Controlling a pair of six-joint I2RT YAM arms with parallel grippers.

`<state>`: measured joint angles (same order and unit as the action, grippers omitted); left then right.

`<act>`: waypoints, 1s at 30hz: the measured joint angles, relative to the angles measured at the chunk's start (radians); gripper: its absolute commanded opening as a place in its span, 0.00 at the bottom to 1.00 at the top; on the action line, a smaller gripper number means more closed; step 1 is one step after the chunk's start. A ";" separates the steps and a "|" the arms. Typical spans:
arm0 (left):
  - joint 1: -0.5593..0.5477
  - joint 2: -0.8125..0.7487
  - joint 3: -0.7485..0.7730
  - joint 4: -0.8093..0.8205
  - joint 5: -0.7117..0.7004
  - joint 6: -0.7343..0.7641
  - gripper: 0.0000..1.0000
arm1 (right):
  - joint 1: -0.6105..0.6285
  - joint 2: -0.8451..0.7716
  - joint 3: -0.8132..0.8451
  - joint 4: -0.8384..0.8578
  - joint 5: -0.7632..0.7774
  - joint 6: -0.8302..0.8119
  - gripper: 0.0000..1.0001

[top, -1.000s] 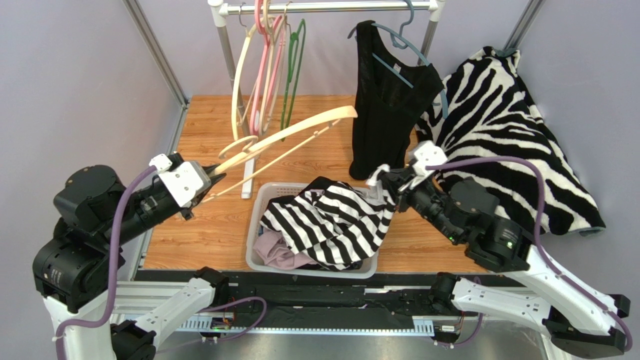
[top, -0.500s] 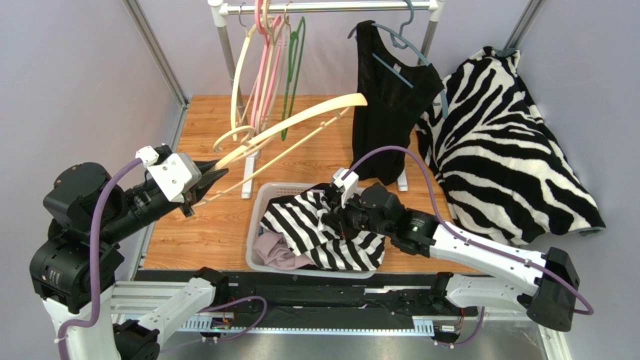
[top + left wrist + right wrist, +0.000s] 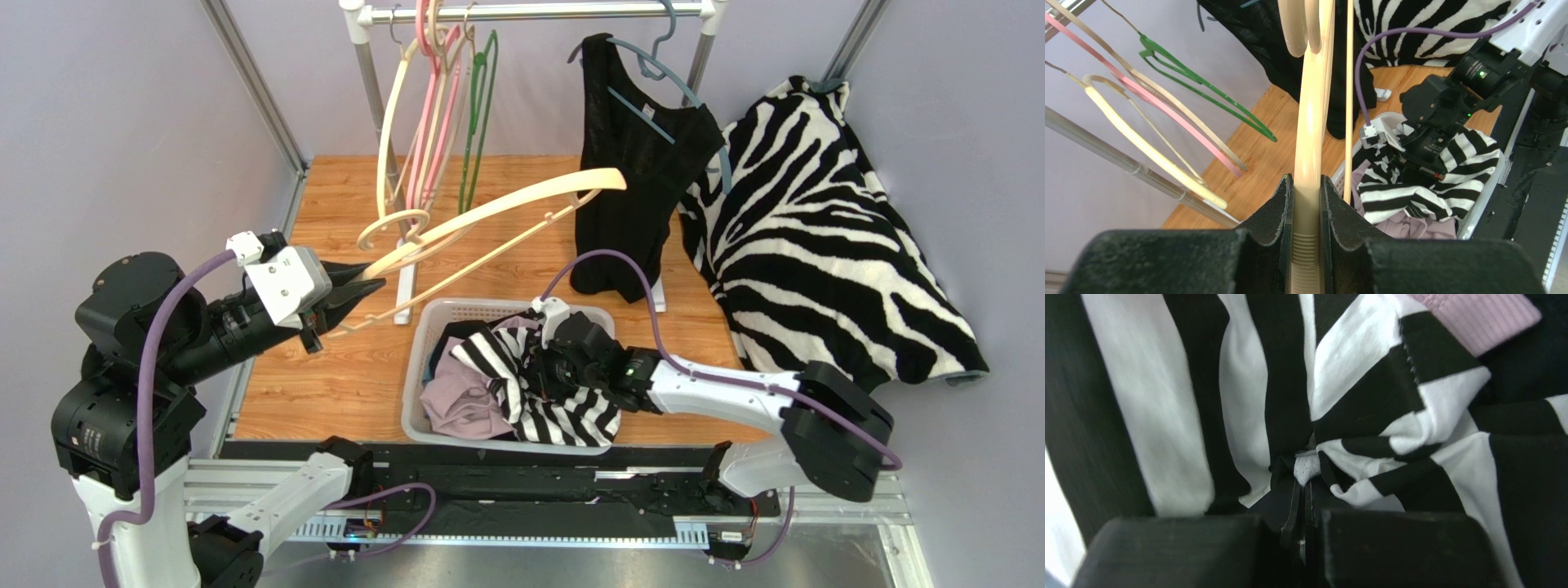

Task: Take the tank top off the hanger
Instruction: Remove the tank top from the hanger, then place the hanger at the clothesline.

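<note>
The tank top [image 3: 558, 410], striped black and white, lies bunched in the basket [image 3: 415, 380] on the tabletop [image 3: 331, 368], free of the hanger [image 3: 515, 202]. The right claw [image 3: 1304, 487] is pinched together on its fabric. The left claw [image 3: 1307, 190] is clamped on the cream hanger, held aloft at a slant.

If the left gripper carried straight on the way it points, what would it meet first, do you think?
Probably the hanging black tank top, beyond the cream hanger that the left gripper's fingers clamp; depth is unclear.
</note>
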<state>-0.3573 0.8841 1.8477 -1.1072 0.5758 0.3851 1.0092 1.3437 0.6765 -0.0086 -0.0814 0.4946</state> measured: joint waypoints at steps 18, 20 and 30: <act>0.005 0.003 0.023 -0.004 0.032 -0.006 0.00 | 0.035 -0.087 0.139 -0.246 0.016 -0.082 1.00; 0.005 0.002 0.016 -0.003 0.033 -0.006 0.00 | 0.038 -0.192 0.193 -0.352 0.029 -0.145 1.00; 0.005 -0.007 -0.151 -0.037 -0.004 0.006 0.00 | 0.086 -0.427 0.634 -0.693 0.029 -0.483 1.00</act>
<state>-0.3519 0.8772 1.6966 -1.1442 0.5716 0.3916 1.0950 0.9165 1.3102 -0.7017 -0.0525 0.0120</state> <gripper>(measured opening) 0.192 0.998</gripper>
